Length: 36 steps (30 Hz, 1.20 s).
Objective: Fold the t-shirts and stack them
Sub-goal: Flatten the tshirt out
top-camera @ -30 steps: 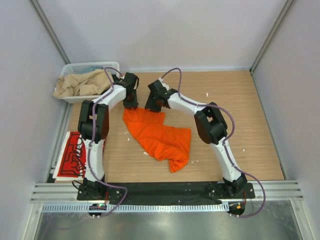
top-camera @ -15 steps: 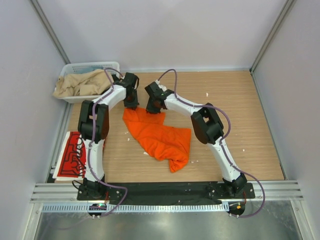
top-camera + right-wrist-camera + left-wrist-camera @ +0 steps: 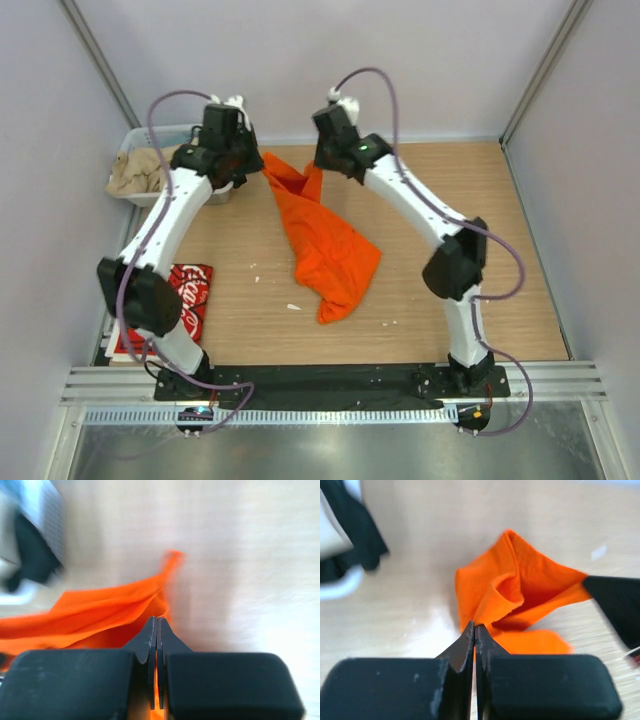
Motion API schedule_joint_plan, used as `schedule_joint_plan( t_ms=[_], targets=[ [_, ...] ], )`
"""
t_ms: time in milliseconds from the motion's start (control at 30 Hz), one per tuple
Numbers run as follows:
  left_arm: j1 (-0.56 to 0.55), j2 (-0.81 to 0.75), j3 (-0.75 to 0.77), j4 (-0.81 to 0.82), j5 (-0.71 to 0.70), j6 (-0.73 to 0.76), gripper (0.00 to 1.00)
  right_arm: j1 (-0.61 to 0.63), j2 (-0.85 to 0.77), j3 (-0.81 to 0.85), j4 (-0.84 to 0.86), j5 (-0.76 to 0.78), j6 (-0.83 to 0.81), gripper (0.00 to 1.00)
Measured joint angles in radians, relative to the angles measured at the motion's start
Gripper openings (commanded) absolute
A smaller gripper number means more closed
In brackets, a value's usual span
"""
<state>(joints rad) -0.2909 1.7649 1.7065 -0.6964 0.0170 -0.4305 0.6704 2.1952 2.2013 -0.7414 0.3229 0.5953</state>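
Note:
The orange t-shirt (image 3: 325, 245) hangs lifted at its far edge, its lower part trailing on the wooden table. My left gripper (image 3: 262, 160) is shut on its left top corner, and the cloth shows beyond the jaws in the left wrist view (image 3: 520, 587). My right gripper (image 3: 318, 165) is shut on the right top corner, with orange cloth (image 3: 100, 610) pinched between its jaws. The red t-shirt with white lettering (image 3: 185, 300) lies folded at the table's left edge, partly hidden by my left arm.
A white slatted basket (image 3: 145, 190) with beige cloth (image 3: 135, 170) stands at the far left corner, just beside my left arm. Grey walls enclose the table on three sides. Small white specks lie on the wood.
Both grippers have risen from the table and moved toward the far wall, lifting the orange t-shirt's top edge. The shirt now sags between the grippers. More of the red t-shirt is covered by the left arm.

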Motion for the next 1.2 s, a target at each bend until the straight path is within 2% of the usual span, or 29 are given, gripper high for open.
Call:
schedule_joint_plan(
  t_ms=[67, 300, 367, 500, 733, 900, 1033, 1200],
  targets=[
    [0.004, -0.105, 0.036, 0.023, 0.01, 0.008, 0.0, -0.03, -0.137, -0.016, 0.017, 0.028, -0.068, 0.01],
    [0.052, -0.425, 0.207, 0.13, 0.017, 0.055, 0.0, -0.098, -0.775, -0.217, 0.231, 0.076, -0.293, 0.01],
    [0.053, -0.494, 0.233, 0.146, 0.01, 0.077, 0.0, -0.087, -0.92, -0.285, 0.275, 0.034, -0.314, 0.01],
    [0.053, -0.614, 0.262, 0.156, -0.028, 0.132, 0.0, -0.08, -1.151, -0.385, 0.311, -0.191, -0.297, 0.01],
    [0.053, -0.672, 0.397, 0.159, -0.133, 0.242, 0.0, -0.076, -1.187, -0.488, 0.275, -0.594, -0.151, 0.01],
    [0.053, -0.644, 0.411, 0.231, -0.147, 0.258, 0.0, -0.076, -1.184, -0.597, 0.224, -0.703, -0.092, 0.01],
    [0.053, -0.495, 0.386, 0.356, -0.021, 0.163, 0.0, -0.075, -1.185, -0.654, 0.127, -0.622, -0.088, 0.01],
    [-0.041, -0.156, 0.379, 0.461, 0.072, 0.086, 0.0, -0.072, -1.265, -0.782, -0.043, -0.245, -0.053, 0.01]
  ],
)
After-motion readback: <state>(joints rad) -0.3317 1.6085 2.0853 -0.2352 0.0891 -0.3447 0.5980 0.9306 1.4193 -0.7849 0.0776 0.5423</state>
